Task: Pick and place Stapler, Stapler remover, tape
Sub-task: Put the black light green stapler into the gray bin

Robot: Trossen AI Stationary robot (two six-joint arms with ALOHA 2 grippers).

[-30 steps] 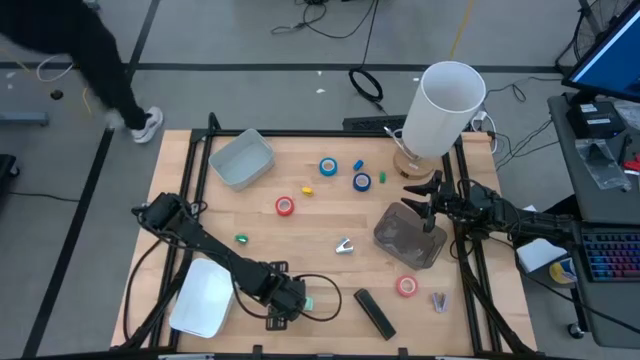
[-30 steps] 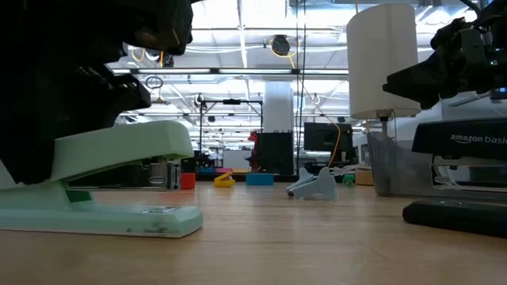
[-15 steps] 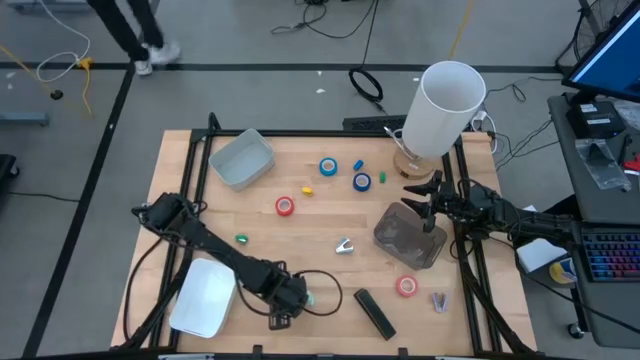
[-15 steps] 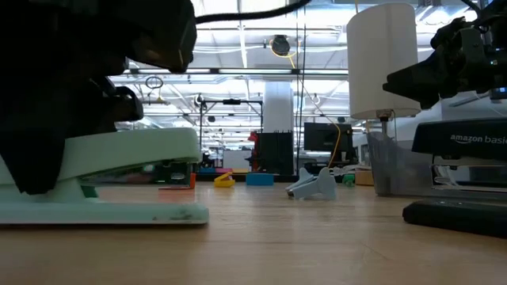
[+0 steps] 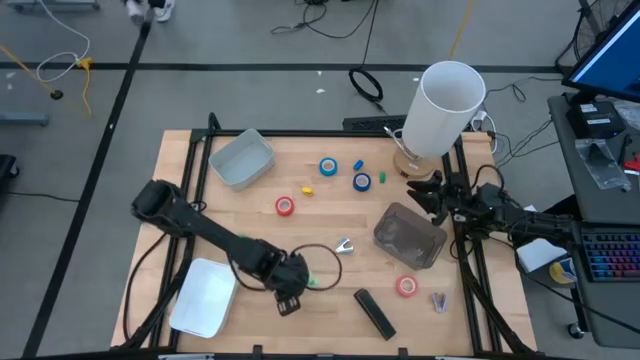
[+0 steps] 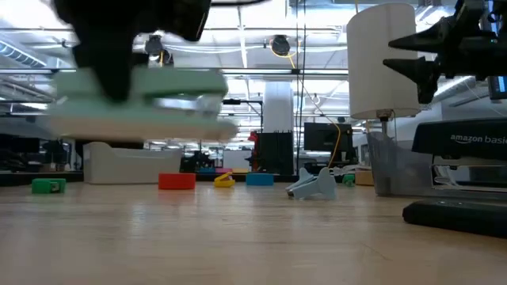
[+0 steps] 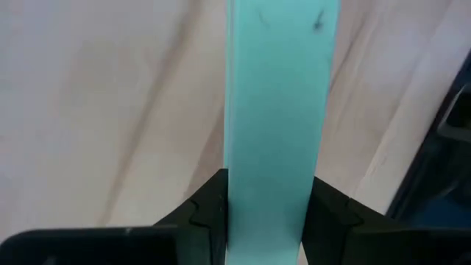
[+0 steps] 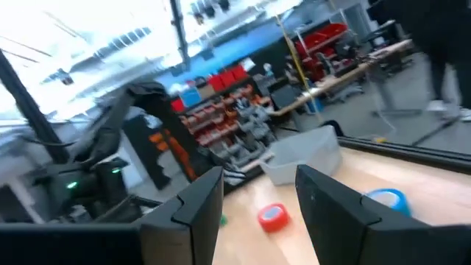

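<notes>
Left hand [image 5: 291, 290] clamped on pale green stapler [image 6: 142, 99], held clear of desk [image 5: 320, 215] near front edge, beside white tray [image 5: 203, 297]. Red tape roll [image 5: 285, 206] at desk centre, blue rolls [image 5: 328, 167] toward back, black stapler [image 5: 374, 313] lying at front; right hand [image 5: 435, 195] waiting over clear bin [image 5: 410, 236], fingers parted, holding nothing. Risk judged: narrow pinch across stapler body, so possible twist or slip during carry.

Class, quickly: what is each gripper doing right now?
Left gripper: shut on the mint-green stapler, lifted off the table.
Right gripper: open, holding nothing.
</notes>
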